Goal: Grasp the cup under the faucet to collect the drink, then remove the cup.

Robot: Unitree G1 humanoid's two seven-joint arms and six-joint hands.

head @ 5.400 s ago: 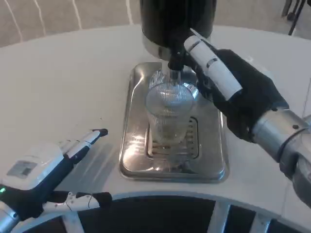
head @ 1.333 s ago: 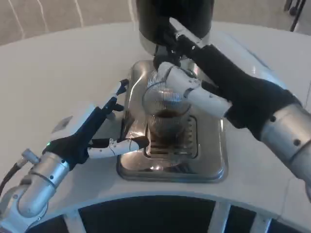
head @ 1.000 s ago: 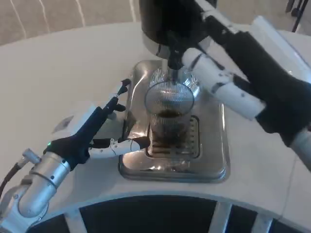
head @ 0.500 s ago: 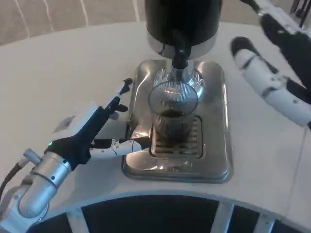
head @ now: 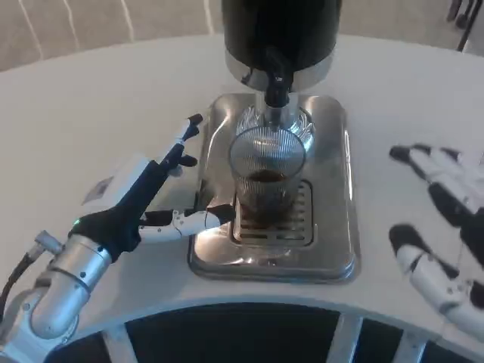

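Left hand is seen spread wide, nothing gripped. Its upper fingers are pointed up toward the left edge of the drip tray; the lower finger is stretched right along the tray's left rim, with its black tip just beside the base of the cup. Whether that tip is touching the glass cannot be told. Silver left forearm is seen running down to the lower left corner.

Right hand is seen at the right edge of the picture, well apart from the tray, fingers splayed, nothing held. Black fingertips are pointed left over the white tabletop.

One cup is counted: clear ribbed glass, upright, placed on the slotted grate in the middle of the tray, directly under the faucet. Dark drink is seen in its lower part, glass clear above.

One dispenser is counted: black body with a silver band at the base, standing at the rear end of the tray, black faucet pointed down at the cup's mouth.

One tray is counted: shiny steel, rectangular, rounded corners, reflections on the left side. One grate is set in it.
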